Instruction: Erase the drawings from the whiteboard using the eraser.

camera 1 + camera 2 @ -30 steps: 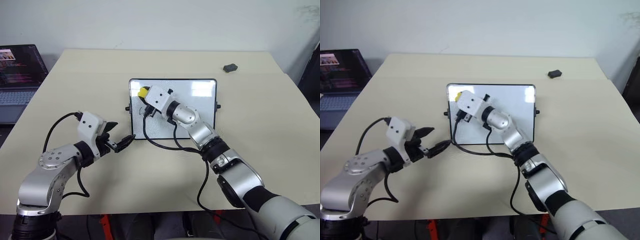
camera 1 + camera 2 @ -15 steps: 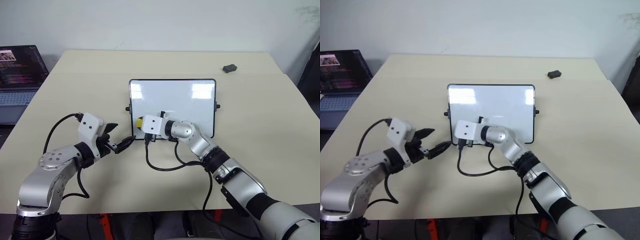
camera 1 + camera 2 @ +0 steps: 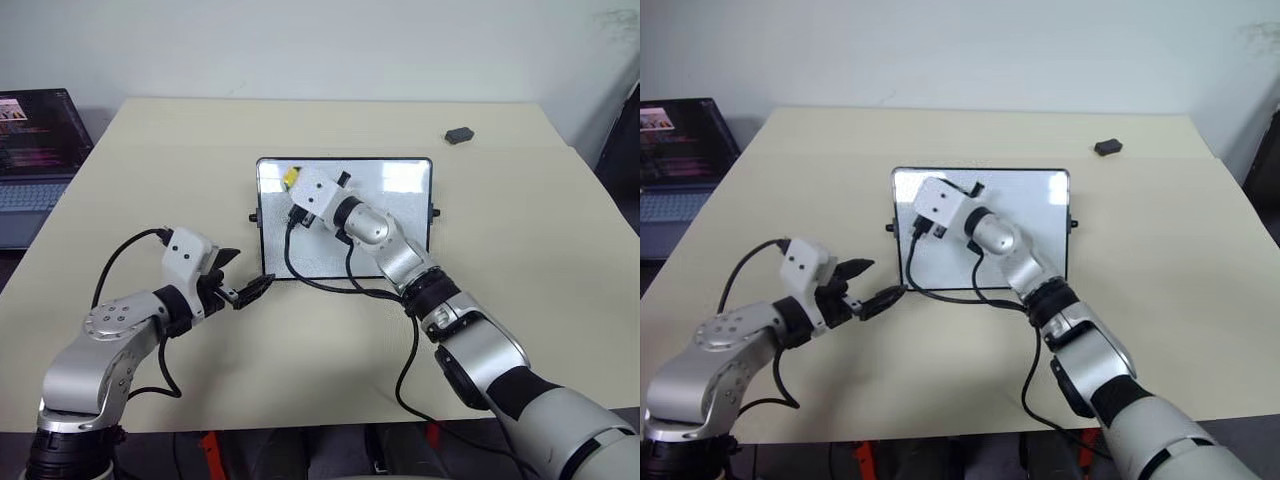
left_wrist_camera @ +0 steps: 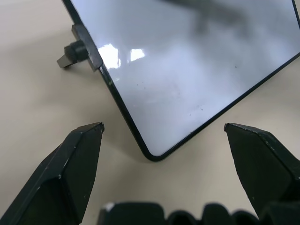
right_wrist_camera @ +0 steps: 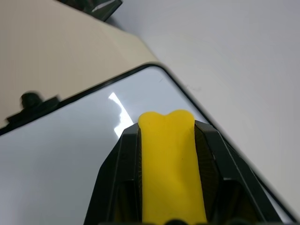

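I'm holding the eraser (image 3: 289,178) clamped tight in the right gripper (image 3: 293,181) over the board's (image 3: 400,215) far left corner; no drawings are showing. The left gripper (image 3: 252,290), spread wide and empty, is hovering beside the near left corner.

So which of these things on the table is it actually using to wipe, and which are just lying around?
In use:
- whiteboard
- yellow eraser, clamped in the right gripper at the board's far left corner
- left gripper, open beside the board's near left corner

Just lying about:
- small dark lump at the table's far right
- laptop off the table's left side
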Controlling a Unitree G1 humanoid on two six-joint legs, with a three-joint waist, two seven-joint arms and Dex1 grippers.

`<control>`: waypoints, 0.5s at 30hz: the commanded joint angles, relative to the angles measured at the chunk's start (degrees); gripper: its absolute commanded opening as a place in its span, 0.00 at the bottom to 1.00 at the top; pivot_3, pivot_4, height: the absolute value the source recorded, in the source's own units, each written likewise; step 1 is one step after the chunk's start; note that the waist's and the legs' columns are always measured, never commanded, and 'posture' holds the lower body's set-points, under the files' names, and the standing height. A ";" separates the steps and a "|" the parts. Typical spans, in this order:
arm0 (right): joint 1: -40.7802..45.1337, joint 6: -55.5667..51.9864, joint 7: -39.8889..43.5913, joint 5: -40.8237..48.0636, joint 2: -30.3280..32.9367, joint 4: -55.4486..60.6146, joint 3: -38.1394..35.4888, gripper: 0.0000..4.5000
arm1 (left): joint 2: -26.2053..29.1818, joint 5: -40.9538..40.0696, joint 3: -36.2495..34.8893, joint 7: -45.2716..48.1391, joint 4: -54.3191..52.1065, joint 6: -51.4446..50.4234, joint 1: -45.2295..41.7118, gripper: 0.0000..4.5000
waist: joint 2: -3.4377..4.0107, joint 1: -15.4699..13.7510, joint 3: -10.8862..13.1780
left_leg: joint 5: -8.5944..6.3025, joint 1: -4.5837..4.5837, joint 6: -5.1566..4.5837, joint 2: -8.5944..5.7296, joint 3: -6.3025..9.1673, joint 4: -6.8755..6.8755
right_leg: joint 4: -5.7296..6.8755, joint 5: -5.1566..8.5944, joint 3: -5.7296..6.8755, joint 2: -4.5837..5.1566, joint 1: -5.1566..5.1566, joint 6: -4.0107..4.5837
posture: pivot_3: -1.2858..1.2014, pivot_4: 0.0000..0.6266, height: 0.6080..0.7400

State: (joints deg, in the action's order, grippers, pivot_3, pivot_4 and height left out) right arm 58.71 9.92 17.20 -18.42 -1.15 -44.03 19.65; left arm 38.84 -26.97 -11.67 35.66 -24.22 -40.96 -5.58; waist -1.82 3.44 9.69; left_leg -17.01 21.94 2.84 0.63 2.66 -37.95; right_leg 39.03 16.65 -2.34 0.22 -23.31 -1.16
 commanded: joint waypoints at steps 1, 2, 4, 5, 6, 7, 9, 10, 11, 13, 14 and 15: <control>-3.17 -0.64 8.02 0.30 -0.02 2.50 3.50 0.25 | 0.08 -0.63 -0.60 0.01 -1.94 0.59 -0.06 1.00 | -0.01 -0.04 -0.01 | 0.00 -0.01 0.00 0.00 0.01 0.00 | -0.01 0.00 0.01 0.00 0.00 0.00 | 0.52 0.24 1.00; -3.78 -1.13 9.68 0.28 0.12 3.07 4.06 0.25 | 0.09 -0.64 -0.60 0.03 -1.91 0.61 -0.07 1.00 | -0.01 -0.04 -0.01 | -0.01 -0.03 -0.02 0.00 0.02 -0.02 | -0.02 0.00 0.01 0.00 0.01 0.00 | 0.52 0.24 1.00; -5.35 -2.58 12.76 -0.38 0.69 4.07 5.64 0.25 | 0.07 -0.65 -0.50 0.01 -1.79 0.59 -0.26 1.00 | -0.01 -0.05 -0.01 | -0.04 -0.05 -0.08 0.00 0.02 -0.04 | -0.02 0.00 0.01 0.00 0.01 0.00 | 0.52 0.24 1.00; -5.78 -3.03 13.51 -0.64 0.92 4.40 6.11 0.25 | 0.03 -0.62 -0.37 0.00 -1.71 0.60 -0.35 1.00 | -0.01 -0.11 -0.01 | -0.07 -0.07 -0.14 -0.01 0.02 -0.06 | -0.01 0.00 0.01 0.00 0.01 0.00 | 0.52 0.24 1.00; -6.07 -3.39 14.00 -0.79 1.07 4.73 6.38 0.25 | 0.00 -0.59 -0.28 0.00 -1.66 0.62 -0.41 1.00 | -0.01 -0.15 -0.01 | -0.09 -0.07 -0.18 -0.01 0.03 -0.07 | -0.01 0.00 0.01 0.00 0.01 0.00 | 0.52 0.24 1.00; -6.14 -3.71 14.28 -0.89 1.18 5.06 6.54 0.25 | -0.06 -0.51 -0.08 0.00 -1.56 0.68 -0.50 1.00 | -0.01 -0.17 -0.01 | -0.10 -0.09 -0.19 -0.01 0.04 -0.12 | 0.01 0.00 0.02 0.00 0.03 0.00 | 0.52 0.24 1.00; -5.41 -3.90 12.71 -0.61 1.02 5.78 5.45 0.25 | -0.20 -0.38 0.41 0.06 -1.21 0.78 -0.96 1.00 | -0.01 -0.19 -0.01 | -0.09 -0.11 -0.19 -0.01 0.04 -0.13 | 0.02 0.00 0.01 0.00 0.05 0.00 | 0.52 0.24 1.00; -5.10 -3.95 11.85 -0.45 1.01 6.18 4.82 0.25 | -0.26 -0.32 0.59 0.08 -1.07 0.82 -1.17 1.00 | -0.01 -0.19 -0.01 | -0.09 -0.11 -0.19 -0.01 0.05 -0.14 | 0.03 0.00 0.02 0.00 0.05 0.00 | 0.52 0.24 1.00; -4.89 -3.86 10.49 0.26 1.21 7.26 3.35 0.25 | -0.37 -0.25 0.86 0.12 -0.86 0.87 -1.55 1.00 | 0.00 -0.22 0.00 | -0.09 -0.12 -0.19 -0.01 0.06 -0.14 | 0.03 0.00 0.03 0.00 0.05 0.00 | 0.52 0.24 1.00; -5.54 -4.93 9.34 2.58 1.88 10.93 0.20 0.25 | -0.54 -0.19 1.31 0.19 -0.70 0.95 -2.14 1.00 | 0.00 -0.54 0.00 | -0.09 -0.09 -0.18 -0.01 0.10 -0.14 | 0.03 0.00 0.06 0.00 0.05 0.00 | 0.52 0.24 1.00; -6.31 -6.06 9.32 3.99 2.28 13.44 -1.43 0.25 | -0.63 -0.26 1.43 0.14 -0.71 0.88 -2.40 1.00 | 0.00 -0.70 0.00 | -0.09 -0.07 -0.18 -0.01 0.11 -0.14 | 0.02 0.00 0.07 0.00 0.05 0.00 | 0.52 0.24 1.00; -7.67 -7.72 9.68 5.41 3.02 16.90 -3.06 0.25 | -0.69 -0.41 1.54 0.12 -0.86 0.76 -2.63 1.00 | 0.00 -0.77 0.00 | -0.07 -0.03 -0.15 -0.02 0.10 -0.14 | 0.01 0.00 0.06 0.00 0.04 0.00 | 0.52 0.24 1.00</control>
State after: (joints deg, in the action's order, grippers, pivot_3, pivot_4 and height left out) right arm 51.86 3.77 27.44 -15.98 0.89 -33.45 20.51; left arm 38.33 -26.94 -10.12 35.67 -24.06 -40.93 -7.32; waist -1.83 2.67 9.69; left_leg -17.03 21.92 2.79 0.61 2.76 -38.09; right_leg 39.02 16.66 -2.29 0.22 -23.27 -1.16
